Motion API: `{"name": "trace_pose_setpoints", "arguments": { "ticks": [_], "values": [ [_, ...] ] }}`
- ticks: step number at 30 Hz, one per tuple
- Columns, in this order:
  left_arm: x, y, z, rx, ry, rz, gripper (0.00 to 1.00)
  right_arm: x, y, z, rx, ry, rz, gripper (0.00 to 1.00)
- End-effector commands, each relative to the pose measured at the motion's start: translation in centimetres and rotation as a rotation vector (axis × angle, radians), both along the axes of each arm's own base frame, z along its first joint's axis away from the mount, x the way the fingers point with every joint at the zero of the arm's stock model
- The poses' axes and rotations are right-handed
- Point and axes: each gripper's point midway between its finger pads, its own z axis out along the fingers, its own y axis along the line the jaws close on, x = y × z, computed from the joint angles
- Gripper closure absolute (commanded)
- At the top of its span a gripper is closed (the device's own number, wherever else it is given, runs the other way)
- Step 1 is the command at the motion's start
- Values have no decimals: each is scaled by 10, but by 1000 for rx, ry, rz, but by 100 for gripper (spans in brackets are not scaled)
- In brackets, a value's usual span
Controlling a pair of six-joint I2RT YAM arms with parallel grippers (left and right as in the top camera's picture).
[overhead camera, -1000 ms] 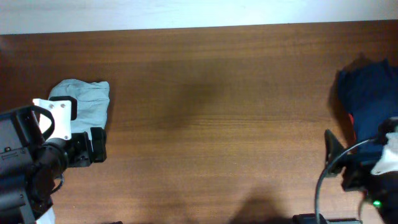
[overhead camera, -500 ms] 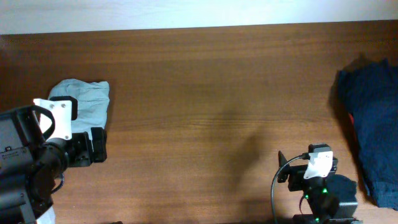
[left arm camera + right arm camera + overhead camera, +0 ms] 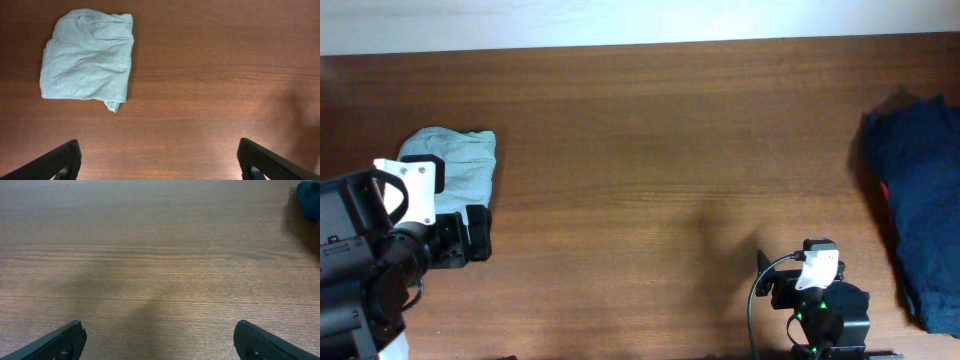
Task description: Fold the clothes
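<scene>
The clothes, a pale grey-blue T-shirt [image 3: 455, 165], lie in a wrinkled, compact bundle at the table's left side. In the left wrist view the T-shirt [image 3: 87, 56] fills the upper left, with a small corner sticking out at its lower edge. My left gripper [image 3: 160, 162] is open, with bare wood between its fingers, and stands just on the near side of the shirt [image 3: 472, 236]. My right gripper [image 3: 160, 342] is open over bare wood, holding nothing. The right arm [image 3: 817, 300] sits low at the table's front edge, right of centre.
A dark navy garment [image 3: 918, 200] with a red patch lies at the right edge; its corner shows at the top right of the right wrist view [image 3: 310, 192]. The brown wooden table [image 3: 660, 150] runs between the two garments.
The right arm has swung left, away from the navy garment at the right edge, and now sits at the front edge right of centre. The left arm and the T-shirt have not moved.
</scene>
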Motion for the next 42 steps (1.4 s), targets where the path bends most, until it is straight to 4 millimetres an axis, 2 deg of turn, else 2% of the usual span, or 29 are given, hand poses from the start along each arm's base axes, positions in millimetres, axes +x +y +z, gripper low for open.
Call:
{"name": "trace_pose_setpoints", "arguments": {
  "ticks": [1, 17, 23, 26, 29, 31, 33, 42],
  "values": [
    [0, -3, 1, -17, -8, 0, 1, 1, -1, 1, 15, -9, -10, 1],
    [1, -3, 1, -18, -5, 0, 1, 1, -1, 1, 15, -9, -10, 1],
    [-2, -11, 1, -16, -12, -36, 1, 1, -1, 1, 15, -9, -10, 1],
    [0, -12, 8, 59, -120, -55, 1, 1, -1, 1, 15, -9, -10, 1],
    [11, -21, 10, 61, -301, -95, 0, 1, -1, 1, 15, -9, -10, 1],
    [14, -28, 1, 51, -404, -125, 1, 1, -1, 1, 15, -9, -10, 1],
    [12, -32, -22, 49, -481, -141, 1, 1, -1, 1, 15, -9, -10, 1],
    [-13, -40, -115, 43, -549, -161, 1, 1, -1, 1, 15, -9, -10, 1]
  ]
}}
